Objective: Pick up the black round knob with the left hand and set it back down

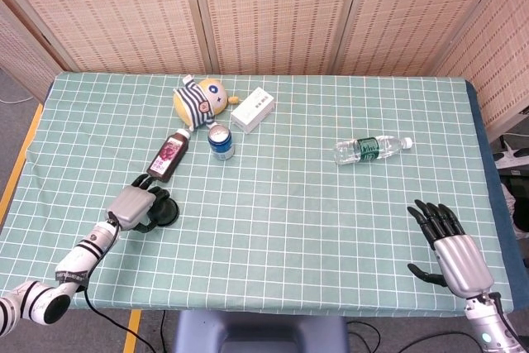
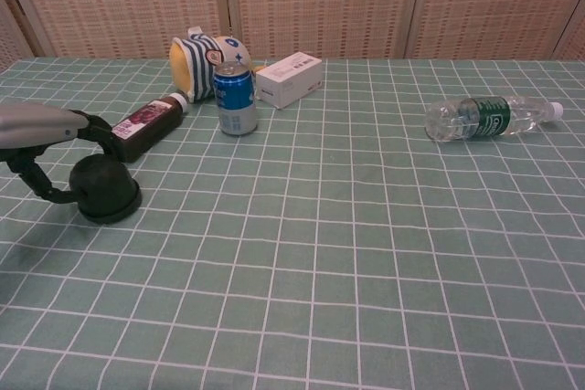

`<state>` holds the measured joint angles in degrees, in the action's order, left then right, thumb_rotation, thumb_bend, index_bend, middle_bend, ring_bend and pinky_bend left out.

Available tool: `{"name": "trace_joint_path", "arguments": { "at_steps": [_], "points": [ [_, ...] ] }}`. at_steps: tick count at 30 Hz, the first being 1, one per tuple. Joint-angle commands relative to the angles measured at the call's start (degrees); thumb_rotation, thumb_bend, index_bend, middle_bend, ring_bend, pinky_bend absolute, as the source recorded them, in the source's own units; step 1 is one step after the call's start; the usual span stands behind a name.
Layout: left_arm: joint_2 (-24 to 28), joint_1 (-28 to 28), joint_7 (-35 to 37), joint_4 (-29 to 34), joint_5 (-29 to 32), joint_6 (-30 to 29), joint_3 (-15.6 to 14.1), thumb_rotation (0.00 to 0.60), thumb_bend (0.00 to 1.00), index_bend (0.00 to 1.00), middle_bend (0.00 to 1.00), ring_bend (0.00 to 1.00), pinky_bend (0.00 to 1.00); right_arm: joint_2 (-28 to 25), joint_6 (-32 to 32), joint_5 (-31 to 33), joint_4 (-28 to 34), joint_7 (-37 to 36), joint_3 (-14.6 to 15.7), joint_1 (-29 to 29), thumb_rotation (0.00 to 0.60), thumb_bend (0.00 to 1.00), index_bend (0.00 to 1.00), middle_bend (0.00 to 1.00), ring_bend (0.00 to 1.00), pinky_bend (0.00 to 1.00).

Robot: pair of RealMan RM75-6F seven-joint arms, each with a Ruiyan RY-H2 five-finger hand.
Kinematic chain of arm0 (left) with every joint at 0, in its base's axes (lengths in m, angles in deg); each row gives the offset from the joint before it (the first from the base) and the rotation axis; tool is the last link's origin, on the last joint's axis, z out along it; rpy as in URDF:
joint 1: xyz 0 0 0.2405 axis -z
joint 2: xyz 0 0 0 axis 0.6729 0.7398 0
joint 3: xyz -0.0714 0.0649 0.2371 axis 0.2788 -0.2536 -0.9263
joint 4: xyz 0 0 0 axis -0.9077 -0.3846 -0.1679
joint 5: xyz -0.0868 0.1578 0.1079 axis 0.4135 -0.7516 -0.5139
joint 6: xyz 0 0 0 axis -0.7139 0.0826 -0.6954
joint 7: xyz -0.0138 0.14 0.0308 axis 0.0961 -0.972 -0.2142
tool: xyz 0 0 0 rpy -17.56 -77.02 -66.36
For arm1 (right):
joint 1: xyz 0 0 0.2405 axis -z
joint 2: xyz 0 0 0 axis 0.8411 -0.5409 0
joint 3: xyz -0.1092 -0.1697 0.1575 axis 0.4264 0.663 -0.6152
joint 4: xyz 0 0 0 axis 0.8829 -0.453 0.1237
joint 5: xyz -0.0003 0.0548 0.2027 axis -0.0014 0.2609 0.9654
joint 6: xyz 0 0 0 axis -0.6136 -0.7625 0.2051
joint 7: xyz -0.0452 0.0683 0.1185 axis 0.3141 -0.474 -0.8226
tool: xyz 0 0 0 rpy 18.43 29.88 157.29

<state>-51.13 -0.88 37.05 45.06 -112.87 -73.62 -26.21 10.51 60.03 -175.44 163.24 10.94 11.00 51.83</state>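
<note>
Two hands show. Nearest, the right hand (image 1: 450, 245) lies at the table's (image 1: 331, 229) front right corner, fingers spread, holding nothing. On the front left, the left hand (image 1: 136, 204) curls around the knob (image 2: 105, 189), thumb and fingers at its sides; the knob looks to sit on the cloth. Just behind lies a dark bottle (image 1: 169, 155), then a blue can (image 1: 221, 140), white box (image 1: 253, 109) and striped toy (image 1: 198, 99). A water bottle (image 1: 372, 148) lies well to the right.
</note>
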Motion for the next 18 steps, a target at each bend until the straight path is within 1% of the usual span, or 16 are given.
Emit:
{"name": "trace_joint_path", "arguments": {
  "at_steps": [1,3,5,9,12,14,15,18],
  "points": [
    [-0.5,-0.7,0.3,-0.6,-1.4,-1.9,0.3,0.600,0.35,0.51,0.47,0.12,0.00,0.0,0.0,0.1,0.0,0.1,0.0,0.0,0.600,0.10,0.00,0.00,0.00,0.00],
    [-0.4,-1.1,0.7,-0.5,-2.3,-3.1,0.4,0.600,0.35,0.55,0.50,0.14,0.00,0.1,0.0,0.1,0.0,0.1,-0.1,0.0,0.600,0.10,0.00,0.00,0.00,0.00],
    [0.2,-1.5,0.5,0.2,-3.5,-4.2,0.2,0.600,0.35,0.57,0.51,0.17,0.00,0.1,0.1,0.1,0.0,0.2,-0.1,0.0,0.600,0.10,0.00,0.00,0.00,0.00],
    [2.8,-2.8,1.2,3.4,-5.7,-8.0,0.8,0.600,0.35,0.56,0.51,0.17,0.00,0.3,-0.1,0.1,0.0,0.4,-0.1,0.0,0.600,0.10,0.00,0.00,0.00,0.00],
    [5.3,-3.9,1.4,5.0,-5.5,-10.0,1.4,0.600,0.35,0.56,0.51,0.18,0.01,0.3,-0.2,0.3,0.1,0.5,-0.1,0.0,0.600,0.10,0.00,0.00,0.00,0.00],
    [6.1,-4.6,0.3,4.9,-3.9,-10.2,1.4,0.600,0.35,0.55,0.51,0.19,0.02,0.3,-0.2,0.4,0.1,0.5,-0.2,0.0,0.600,0.10,0.00,0.00,0.00,0.00],
    [6.3,-4.9,-1.0,4.2,-2.1,-9.5,1.2,0.600,0.35,0.55,0.51,0.19,0.02,0.3,-0.2,0.4,0.2,0.4,-0.2,0.0,0.600,0.10,0.00,0.00,0.00,0.00],
    [5.1,-5.3,-4.9,0.3,3.0,-7.8,1.0,0.600,0.36,0.52,0.49,0.19,0.03,0.3,0.1,-0.2,0.2,0.4,0.1,0.1,0.600,0.10,0.00,0.00,0.00,0.00]
  ]
}}
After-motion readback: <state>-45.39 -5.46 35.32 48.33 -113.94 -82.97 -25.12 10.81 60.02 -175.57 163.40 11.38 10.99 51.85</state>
